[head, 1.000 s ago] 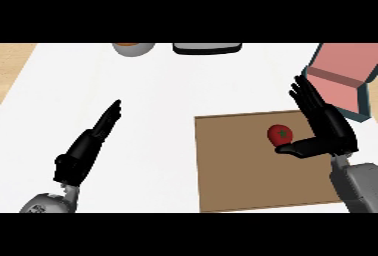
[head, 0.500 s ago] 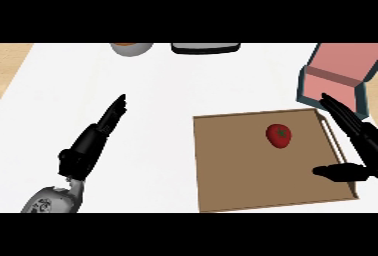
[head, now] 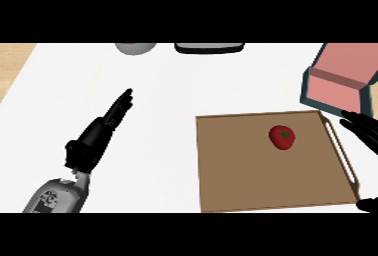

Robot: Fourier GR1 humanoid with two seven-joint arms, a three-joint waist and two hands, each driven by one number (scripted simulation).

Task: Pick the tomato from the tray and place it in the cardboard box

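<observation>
A red tomato [head: 282,137] with a green stem spot lies on the brown tray [head: 244,185], in its upper right part. The cardboard box [head: 341,86], pinkish inside with dark outer walls, stands beyond the tray's far right corner. My right hand [head: 362,131] shows only at the view's right edge, fingers straight and open, right of the tray's handle and apart from the tomato. A dark thumb tip shows at the lower right corner. My left hand [head: 96,137] rests open on the white counter to the left, fingers straight and pointing up-right.
A grey bowl [head: 136,47] and a dark flat object [head: 209,48] sit at the counter's far edge. The tray has a thin handle rail [head: 341,150] on its right side. White counter lies between my left hand and the tray.
My right hand has drawn back to the right, off the tray and away from the tomato, which stays where it was. The left hand has moved a little forward and to the right.
</observation>
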